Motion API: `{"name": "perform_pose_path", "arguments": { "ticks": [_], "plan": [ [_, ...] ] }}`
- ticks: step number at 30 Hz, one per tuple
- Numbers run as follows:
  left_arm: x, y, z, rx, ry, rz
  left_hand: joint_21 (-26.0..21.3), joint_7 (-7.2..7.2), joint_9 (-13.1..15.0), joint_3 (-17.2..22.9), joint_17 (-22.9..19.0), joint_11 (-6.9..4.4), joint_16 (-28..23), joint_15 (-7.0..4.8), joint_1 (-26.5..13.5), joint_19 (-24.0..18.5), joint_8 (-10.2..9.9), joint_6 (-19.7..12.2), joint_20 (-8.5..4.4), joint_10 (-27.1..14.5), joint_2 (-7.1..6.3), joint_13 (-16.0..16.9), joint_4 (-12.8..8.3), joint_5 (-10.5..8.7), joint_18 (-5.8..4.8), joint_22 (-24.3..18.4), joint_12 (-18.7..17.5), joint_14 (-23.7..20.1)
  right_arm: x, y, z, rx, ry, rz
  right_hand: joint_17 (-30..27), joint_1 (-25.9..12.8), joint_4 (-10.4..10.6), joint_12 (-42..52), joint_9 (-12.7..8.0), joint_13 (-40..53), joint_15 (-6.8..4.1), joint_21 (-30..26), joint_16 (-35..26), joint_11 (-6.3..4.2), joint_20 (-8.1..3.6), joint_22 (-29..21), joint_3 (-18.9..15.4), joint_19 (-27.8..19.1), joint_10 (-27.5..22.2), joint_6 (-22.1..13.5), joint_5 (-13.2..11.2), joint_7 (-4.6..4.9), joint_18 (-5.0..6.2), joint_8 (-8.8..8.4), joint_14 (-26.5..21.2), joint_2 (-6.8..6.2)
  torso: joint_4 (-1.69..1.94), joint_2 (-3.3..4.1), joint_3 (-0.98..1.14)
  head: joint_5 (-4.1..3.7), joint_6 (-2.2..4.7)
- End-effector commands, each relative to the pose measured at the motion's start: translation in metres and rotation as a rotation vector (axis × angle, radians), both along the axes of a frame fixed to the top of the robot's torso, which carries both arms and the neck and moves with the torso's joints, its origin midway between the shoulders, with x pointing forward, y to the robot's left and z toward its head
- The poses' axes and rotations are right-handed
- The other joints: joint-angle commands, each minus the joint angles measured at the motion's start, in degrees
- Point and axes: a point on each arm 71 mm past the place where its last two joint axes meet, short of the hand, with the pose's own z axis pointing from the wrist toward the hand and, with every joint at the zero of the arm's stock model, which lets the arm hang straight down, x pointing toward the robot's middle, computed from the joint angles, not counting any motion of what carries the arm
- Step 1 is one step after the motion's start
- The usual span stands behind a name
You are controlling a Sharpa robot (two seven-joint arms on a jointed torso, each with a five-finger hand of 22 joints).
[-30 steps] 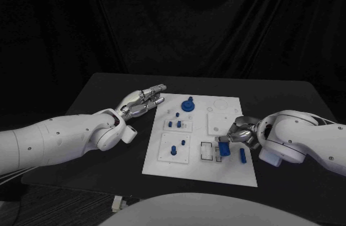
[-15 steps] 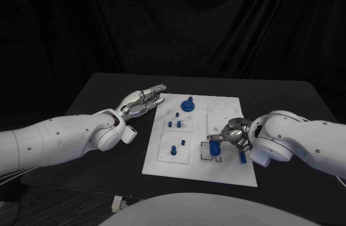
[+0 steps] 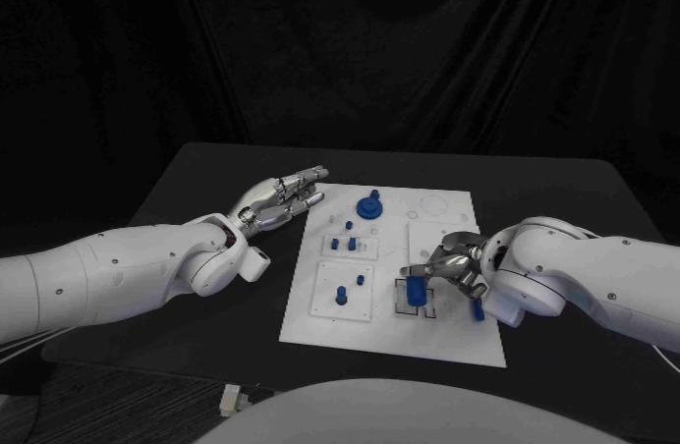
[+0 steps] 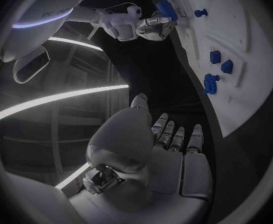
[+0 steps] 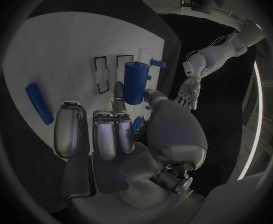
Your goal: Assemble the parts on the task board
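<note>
The white task board lies in the middle of the black table. My right hand pinches a blue cylindrical part and holds it just over the two black-outlined slots near the board's front. The right wrist view shows that part between the thumb and a finger. A blue bar lies flat on the board, right of the slots. My left hand hovers at the board's far left edge, fingers stretched out, holding nothing.
A round blue part stands at the board's far middle. Small blue pegs sit in an oblong plate below it, and others in the plate nearer me. Bare black table surrounds the board.
My right hand has carried the blue part a little leftward over the slots. The left arm has stayed still.
</note>
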Motion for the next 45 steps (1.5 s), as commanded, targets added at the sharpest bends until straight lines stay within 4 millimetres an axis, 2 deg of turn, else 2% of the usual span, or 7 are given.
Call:
{"name": "perform_pose_path", "arguments": {
  "ticks": [1,13,17,25,33,42,45],
  "plan": [
    [-0.0028,-0.003,0.0102,-0.086,-0.12,-0.044,0.1,0.04,0.0,0.3,-0.1,0.26,-0.2,0.47,0.7,0.0,-0.1,-0.2,0.54,0.1,0.05,0.1,0.1,0.28,0.99,0.1,0.1,0.0,-0.0008,0.0009,-0.0016,-0.036,-0.007,0.041,14.0,-0.7,-0.1,0.2,0.1,15.1,0.58,-0.3,-0.2,0.55,0.54,11.0,-0.3,0.4,6.0,-0.6,-1.7,0.1,0.73,-0.38,5.7,0.15,0.05,-0.03,0.03,-0.06,-0.01],
    [-0.0031,-0.0021,0.0103,-0.085,-0.119,-0.042,0.1,0.02,0.0,0.3,-0.1,0.24,-0.2,0.63,0.7,0.0,-0.1,-0.2,0.69,0.1,0.05,0.1,0.1,0.33,0.99,0.1,0.1,0.0,-0.0018,0.0019,-0.002,-0.062,-0.015,0.079,13.6,-0.9,-0.2,0.2,0.4,15.1,0.77,-0.6,-0.4,0.75,0.75,11.0,-0.9,0.4,6.0,-1.1,-4.2,0.31,0.79,-0.61,5.7,0.23,0.01,-0.02,0.04,0.03,-0.01],
    [-0.0032,-0.0021,0.0103,-0.085,-0.118,-0.043,0.2,0.0,0.0,0.3,-0.1,0.24,-0.2,0.77,0.8,0.0,-0.1,-0.2,0.82,0.1,0.04,0.1,0.1,0.35,0.99,0.1,0.2,0.0,-0.0023,0.0019,-0.0023,-0.071,-0.019,0.09,13.6,-2.1,0.8,0.2,0.6,15.1,0.81,-0.7,-0.4,0.77,0.82,10.9,-1.4,0.4,6.0,-1.1,-4.5,0.31,0.82,-0.52,5.7,0.91,0.03,-0.08,0.04,0.02,-0.01],
    [-0.0032,-0.002,0.0101,-0.085,-0.115,-0.044,0.2,-0.01,0.0,0.3,-0.1,0.2,-0.2,1.05,0.8,0.0,-0.1,-0.2,1.06,0.1,0.02,0.1,0.1,0.37,0.99,0.1,0.2,0.0,-0.0033,0.0024,-0.0032,-0.089,-0.025,0.113,13.3,-3.0,1.4,0.2,0.9,15.1,0.76,-0.9,-0.6,0.69,0.81,10.9,-2.0,0.3,6.0,-0.8,-5.6,0.2,0.86,-0.28,5.6,1.0,0.04,-0.08,0.01,0.11,-0.01],
    [-0.0032,-0.0022,0.0099,-0.085,-0.112,-0.045,0.2,-0.03,0.0,0.3,-0.1,0.19,-0.2,1.38,0.9,0.0,-0.1,-0.2,1.36,0.1,0.03,0.1,0.1,0.39,0.99,0.2,0.2,0.0,-0.0044,0.0026,-0.005,-0.098,-0.028,0.123,12.8,-4.5,2.7,0.2,1.5,15.1,0.57,-1.4,-0.8,0.49,0.65,10.8,-3.6,0.3,6.0,-0.4,-11.8,0.0,0.93,0.14,5.5,1.58,0.03,-0.02,0.02,0.17,-0.01],
    [-0.0031,-0.0026,0.0096,-0.085,-0.109,-0.047,0.2,0.01,0.0,0.3,-0.1,0.16,-0.2,1.61,0.9,0.1,-0.1,-0.2,1.59,0.1,0.02,0.1,0.1,0.41,0.99,0.2,0.2,0.0,-0.0051,0.0033,-0.0058,-0.102,-0.03,0.129,12.4,-4.9,3.2,0.2,1.8,15.1,0.52,-2.0,-1.1,0.42,0.59,10.6,-4.4,0.1,6.0,-0.2,-14.0,-0.07,1.04,0.31,5.4,1.69,0.01,-0.03,0.02,0.22,-0.01],
    [-0.0031,-0.0027,0.0095,-0.085,-0.107,-0.048,0.2,0.02,0.0,0.3,-0.1,0.16,-0.2,1.67,1.0,0.1,-0.1,-0.2,1.67,0.1,0.02,0.1,0.1,0.43,0.99,0.2,0.2,0.0,-0.0051,0.0035,-0.0059,-0.102,-0.031,0.129,12.4,-5.0,3.3,0.2,2.0,15.1,0.51,-2.2,-1.1,0.42,0.57,10.6,-5.1,0.1,6.0,-0.3,-16.5,-0.05,1.06,0.34,5.4,1.62,0.02,-0.03,0.02,0.24,-0.01]
  ]
}}
